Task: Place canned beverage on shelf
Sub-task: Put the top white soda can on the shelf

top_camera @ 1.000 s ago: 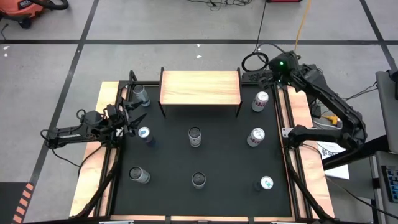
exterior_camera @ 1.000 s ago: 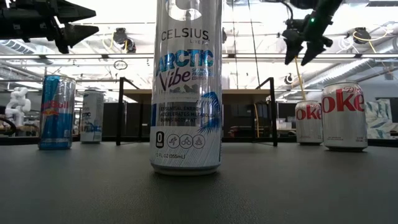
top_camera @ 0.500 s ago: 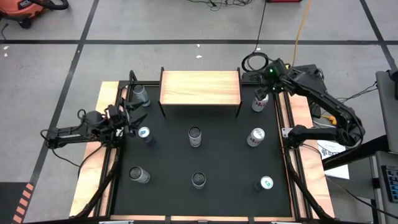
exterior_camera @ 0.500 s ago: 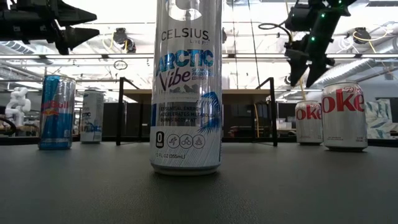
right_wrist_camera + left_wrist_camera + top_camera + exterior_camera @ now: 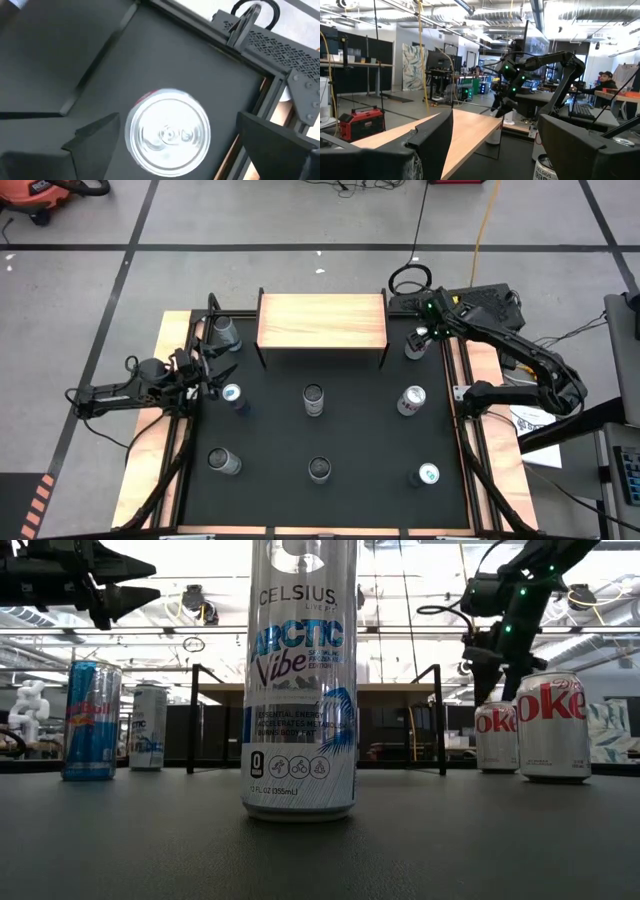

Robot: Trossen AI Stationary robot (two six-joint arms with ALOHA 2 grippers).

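Desk [image 5: 350, 440]: black mat with wooden side strips; cans stand spread over it in rough rows.
Shelf [image 5: 322, 320]: light-wood board on thin black legs at the far edge of the desk, middle. Top is bare. Low view shows its black legs [image 5: 438, 720] and the board between them behind the centre can.
Right arm: reaches in from the desk's right side to the far right corner, beside the shelf's right end.
Right gripper [image 5: 422, 337]: directly above the Diet Coke can [image 5: 169, 134] at the far right corner. Fingers [image 5: 92, 132] spread wide, one on each side of the can top in the right wrist view, not clamped on it. In the low view the gripper [image 5: 490, 675] hangs just over that can [image 5: 496, 736].
Left arm: lies along the left side of the desk, raised.
Left gripper [image 5: 215, 367]: near the left edge, between the far-left can [image 5: 226, 332] and the blue can [image 5: 233, 396]. Fingers [image 5: 432, 145] released, holding nothing.
Cans, right side: second Diet Coke can [image 5: 412, 400] nearer the front, then a can with a teal top [image 5: 427, 475] at the front right.
Cans, centre: Celsius can [image 5: 300, 680] close to the low camera; one more [image 5: 314, 399] in the middle row.
Cans, left: silver can [image 5: 223, 462] at the front left.
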